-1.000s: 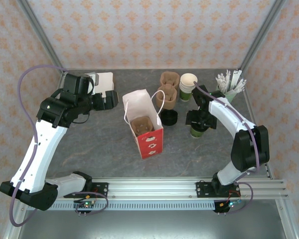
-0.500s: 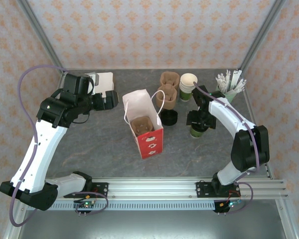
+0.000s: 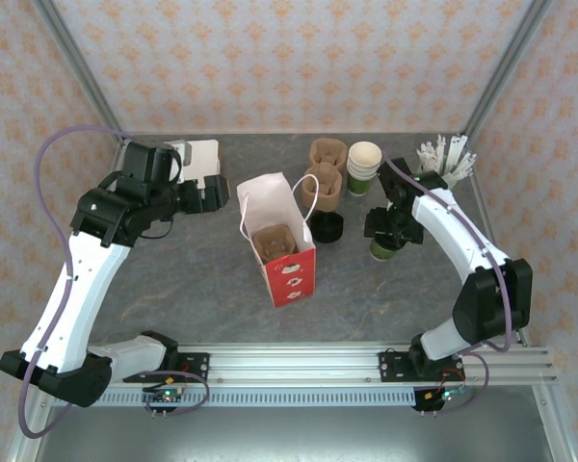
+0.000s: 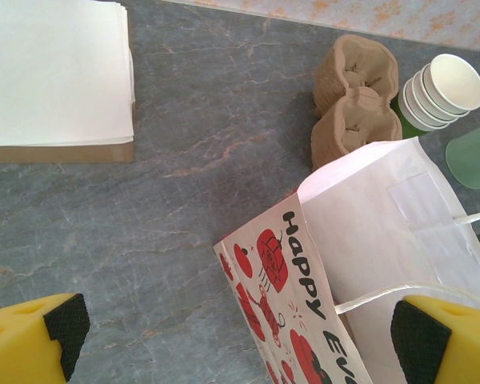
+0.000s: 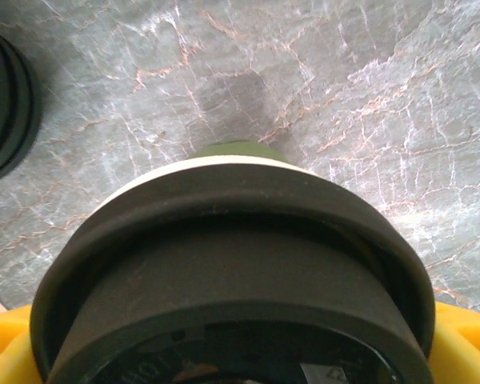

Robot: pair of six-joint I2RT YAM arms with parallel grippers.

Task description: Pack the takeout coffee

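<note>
One change over the last second: the right hand [image 3: 393, 226] has edged up-frame in the top view, its elbow has swung out to the right, and the takeout coffee [image 3: 383, 250] under it has shifted the same way. Likely meaning: cup is caught and the pick has started. Slight lift visible already.

Right wrist view: the black lid [image 5: 224, 264] sits close to the lens, yellow fingers [image 5: 8, 344] tight against it at both lower corners, so I read the hand as clamped on the cup. Green cup body pokes out beyond the lid, with table [image 5: 368, 96] behind.

The cup is right of centre in the top view, well apart from the paper bag [image 3: 279, 207] at centre. Packing not done.

Left hand [image 3: 217, 192] is spread wide with nothing between the fingers, upper left of the bag.

Containers:
- Bag: upright, mouth open, a brown pulp cup carrier [image 3: 275, 243] inside, its sockets look empty.
- Spare pulp carriers [image 3: 326, 168] above the bag, empty.
- Lidless cup stack [image 3: 363, 164], nested, top one empty.
- Pale green holder [image 3: 445, 166], upper right, full of white sticks.
- Black lid stack [image 3: 326, 227] just right of the bag.
</note>
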